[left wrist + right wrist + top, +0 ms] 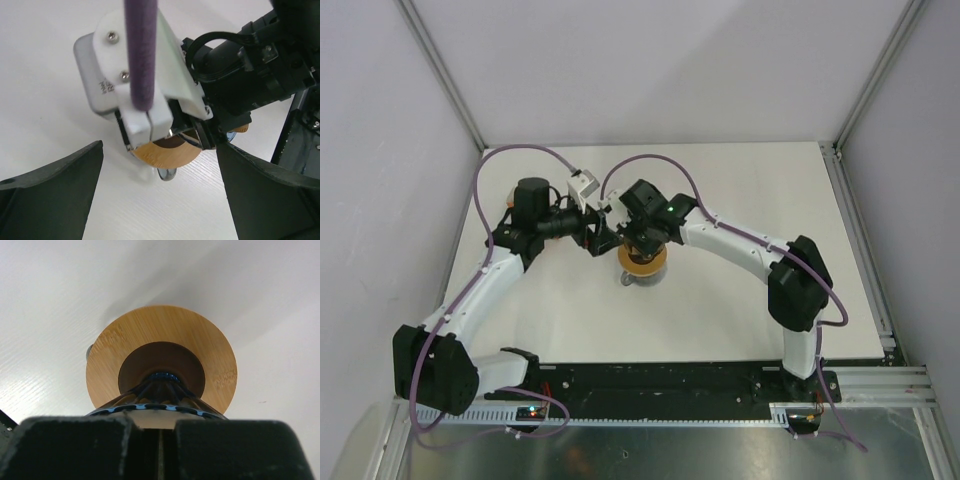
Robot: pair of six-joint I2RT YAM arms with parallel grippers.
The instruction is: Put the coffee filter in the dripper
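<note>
In the right wrist view the translucent blue ribbed dripper [161, 386] sits in the hole of a flat wooden ring [125, 340]. My right gripper [160, 440] is right above it, shut on the edge of the light-brown paper coffee filter [161, 418], which reaches down into the dripper's mouth. In the top view the right gripper [642, 240] hangs over the ring [642, 268] and hides the dripper and filter. My left gripper [601, 240] is just left of it, open and empty. Its fingers [50, 195] spread wide.
The wooden ring [162, 155] rests on a grey mug, whose handle [169, 175] pokes out below it. The right wrist's white camera mount [140, 75] and purple cable [141, 50] are close in front of the left gripper. White enclosure walls stand at left, right and back.
</note>
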